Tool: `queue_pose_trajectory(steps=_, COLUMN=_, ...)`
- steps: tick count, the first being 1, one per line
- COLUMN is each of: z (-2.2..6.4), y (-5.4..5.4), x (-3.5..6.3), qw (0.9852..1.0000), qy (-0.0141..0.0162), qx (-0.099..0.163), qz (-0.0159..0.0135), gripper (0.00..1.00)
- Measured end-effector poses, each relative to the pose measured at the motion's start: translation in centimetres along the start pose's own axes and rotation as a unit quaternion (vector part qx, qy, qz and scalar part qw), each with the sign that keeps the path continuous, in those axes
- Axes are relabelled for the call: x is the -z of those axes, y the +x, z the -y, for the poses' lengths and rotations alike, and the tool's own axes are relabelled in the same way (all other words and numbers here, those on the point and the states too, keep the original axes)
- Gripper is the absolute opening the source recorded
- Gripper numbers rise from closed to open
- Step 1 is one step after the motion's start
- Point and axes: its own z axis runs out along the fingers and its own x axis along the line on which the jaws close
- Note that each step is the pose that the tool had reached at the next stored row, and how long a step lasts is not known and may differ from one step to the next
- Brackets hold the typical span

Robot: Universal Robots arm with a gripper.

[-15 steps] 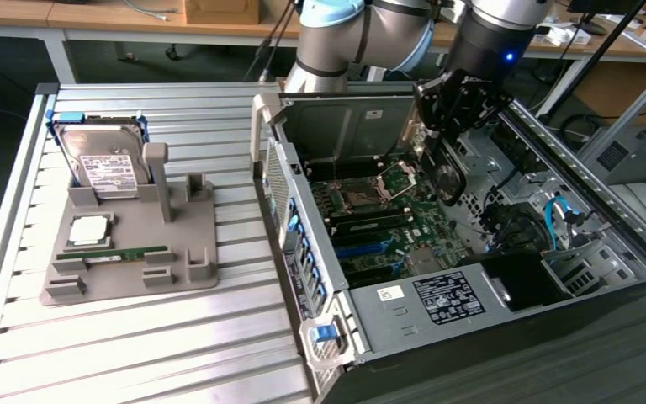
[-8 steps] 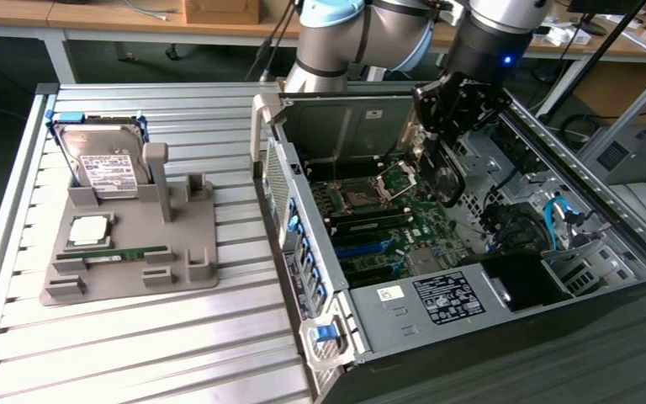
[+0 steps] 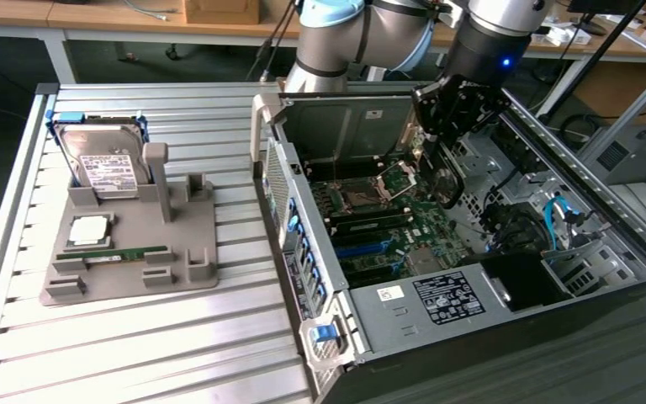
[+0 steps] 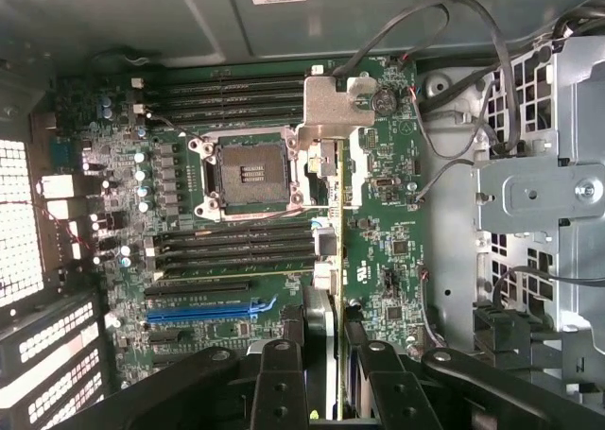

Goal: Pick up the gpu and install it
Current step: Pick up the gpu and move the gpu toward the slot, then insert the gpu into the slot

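The gpu (image 4: 330, 260) is a thin card seen edge-on between my fingers, with its silver end bracket (image 4: 337, 101) at the far end. My gripper (image 4: 329, 378) is shut on it, one finger (image 4: 280, 378) on each side. In the exterior view the gripper (image 3: 449, 126) hangs over the open computer case (image 3: 335, 337), and the gpu (image 3: 443, 177) dangles below it, above the green motherboard (image 3: 402, 244). The card floats above the board beside the CPU socket (image 4: 248, 170); it is clear of the blue slot (image 4: 208, 309).
A grey fixture (image 3: 132, 252) on the slatted table holds a silver hard drive (image 3: 104, 164), a CPU chip (image 3: 87, 229) and a green memory stick (image 3: 121, 252). Cables (image 4: 454, 99) and a metal drive cage (image 4: 539, 194) line one side of the case. A power supply (image 3: 447, 299) sits at the case's near end.
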Motion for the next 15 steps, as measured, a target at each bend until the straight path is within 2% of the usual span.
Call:
queue_pose_trajectory(steps=9, z=0.0, y=0.0, x=0.0, qw=1.0, qy=0.0, qx=0.002, qz=0.0, gripper=0.27)
queue_pose_trajectory(steps=13, z=0.0, y=0.0, x=0.0, qw=0.9999, qy=-0.0002, qx=0.013, qz=0.0002, gripper=0.27)
queue_pose_trajectory(steps=15, z=0.0, y=0.0, x=0.0, qw=0.9996, qy=-0.0005, qx=0.027, qz=0.0005, gripper=0.27)
